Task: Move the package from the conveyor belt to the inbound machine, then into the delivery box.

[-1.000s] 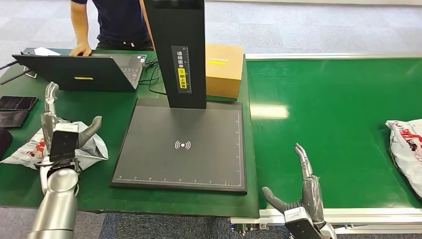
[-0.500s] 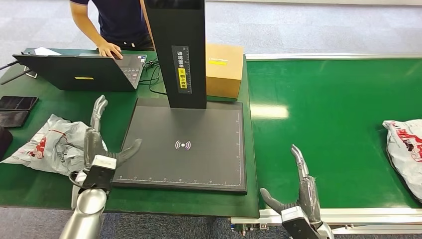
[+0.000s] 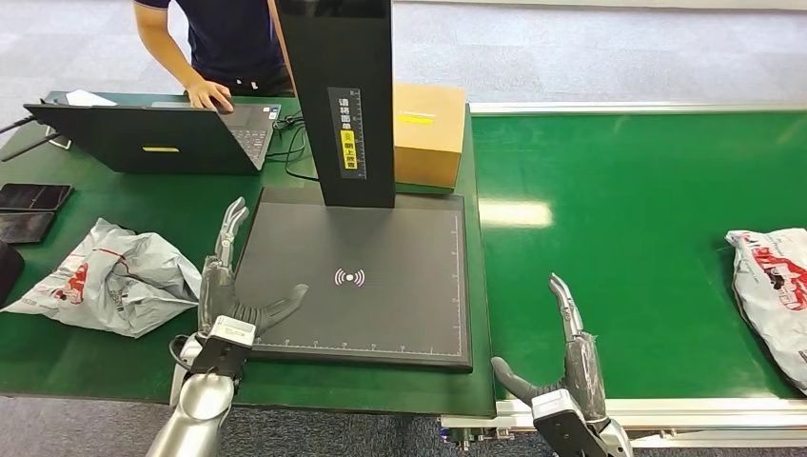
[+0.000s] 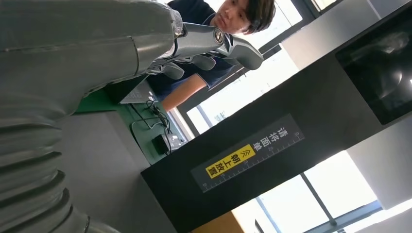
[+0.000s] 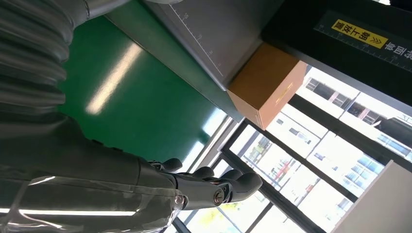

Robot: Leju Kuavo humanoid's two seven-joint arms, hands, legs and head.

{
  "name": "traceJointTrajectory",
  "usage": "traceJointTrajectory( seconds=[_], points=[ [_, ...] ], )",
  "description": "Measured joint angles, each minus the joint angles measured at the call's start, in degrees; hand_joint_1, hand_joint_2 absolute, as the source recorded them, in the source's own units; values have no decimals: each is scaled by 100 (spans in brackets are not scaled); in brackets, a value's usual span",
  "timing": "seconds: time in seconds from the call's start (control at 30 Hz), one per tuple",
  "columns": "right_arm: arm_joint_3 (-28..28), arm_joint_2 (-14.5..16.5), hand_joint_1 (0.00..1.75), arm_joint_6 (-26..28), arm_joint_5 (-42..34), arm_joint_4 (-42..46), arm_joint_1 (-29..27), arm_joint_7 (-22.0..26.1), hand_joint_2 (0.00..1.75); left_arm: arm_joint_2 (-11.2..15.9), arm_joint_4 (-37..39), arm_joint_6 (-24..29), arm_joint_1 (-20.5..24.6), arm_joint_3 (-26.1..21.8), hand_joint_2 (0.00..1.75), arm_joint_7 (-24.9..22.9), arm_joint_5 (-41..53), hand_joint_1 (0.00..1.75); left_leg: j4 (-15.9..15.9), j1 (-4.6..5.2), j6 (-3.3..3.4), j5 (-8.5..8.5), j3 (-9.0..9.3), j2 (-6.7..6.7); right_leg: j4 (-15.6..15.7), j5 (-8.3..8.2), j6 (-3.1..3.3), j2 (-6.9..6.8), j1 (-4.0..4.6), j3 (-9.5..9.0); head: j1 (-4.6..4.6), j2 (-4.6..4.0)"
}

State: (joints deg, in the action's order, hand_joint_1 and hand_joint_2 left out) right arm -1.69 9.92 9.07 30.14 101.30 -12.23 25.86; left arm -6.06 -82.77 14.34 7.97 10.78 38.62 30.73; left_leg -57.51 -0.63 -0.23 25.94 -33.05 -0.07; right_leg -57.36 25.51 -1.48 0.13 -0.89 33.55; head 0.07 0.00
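A white plastic package point(image 3: 773, 297) with red print lies on the green conveyor belt point(image 3: 647, 228) at its far right edge. The inbound machine's dark scanning plate point(image 3: 381, 314) sits in the middle under a black column point(image 3: 343, 95). My left hand point(image 3: 231, 290) hovers open over the plate's near left corner, holding nothing; in the left wrist view its fingers point(image 4: 214, 41) are spread. My right hand point(image 3: 563, 367) is open at the belt's near edge, well left of the package, fingers point(image 5: 214, 187) apart. A second grey package point(image 3: 105, 281) lies on the left table.
A cardboard box point(image 3: 428, 131) stands behind the plate. A person point(image 3: 224, 48) types on a laptop point(image 3: 162, 138) at the back left. Dark phones point(image 3: 29, 209) lie at the far left edge.
My left hand has swung right, from above the grey package to the plate's near left corner. The package on the belt has crept left. The person's hand moved onto the keyboard.
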Motion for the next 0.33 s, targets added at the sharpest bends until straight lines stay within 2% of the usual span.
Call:
traceJointTrajectory(
  seconds=[0.33],
  points=[
    [26, 0, 0, 19, -8, -47, 26, 0, 175, -42, 21, -95, -26, 39, 175, -4, 51, 0, 0, 0, 0, 0, 0, 0, 0, 0, 0, 0, 0, 0, 0, 0]
  ],
)
